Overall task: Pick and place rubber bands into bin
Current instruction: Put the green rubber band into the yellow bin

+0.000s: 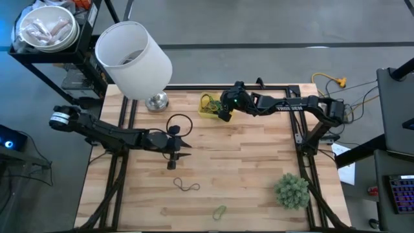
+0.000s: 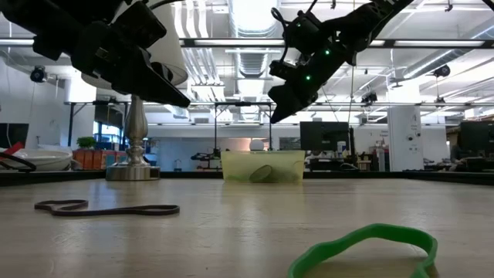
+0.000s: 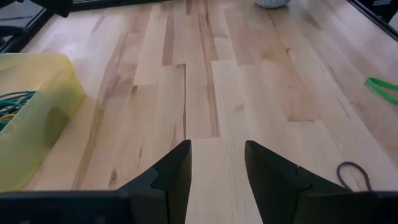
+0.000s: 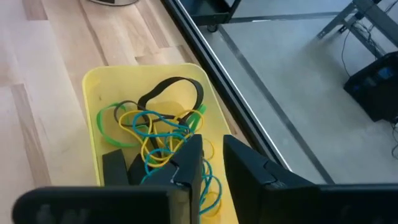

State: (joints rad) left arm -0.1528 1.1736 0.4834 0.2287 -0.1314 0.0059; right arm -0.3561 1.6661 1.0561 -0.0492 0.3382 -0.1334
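Observation:
The yellow translucent bin [image 1: 207, 105] sits near the table's far edge and holds tangled green, yellow, teal and black rubber bands [image 4: 163, 127]. My right gripper [image 1: 224, 111] hovers just above the bin [image 4: 93, 87], fingers slightly open and empty [image 4: 212, 158]. My left gripper [image 1: 179, 151] is open above bare wood at mid table [image 3: 217, 158], touching nothing. A dark band [image 1: 186, 186] lies flat on the table nearer the front, also in the low view [image 2: 108, 209]. A green band [image 1: 220, 211] lies by the near edge [image 2: 370, 241].
A lamp with a big white shade [image 1: 132, 57] stands on its metal base [image 1: 156, 101] left of the bin. A green plant ball [image 1: 291, 191] sits at the near right corner. Bare wood lies between the two arms and the loose bands.

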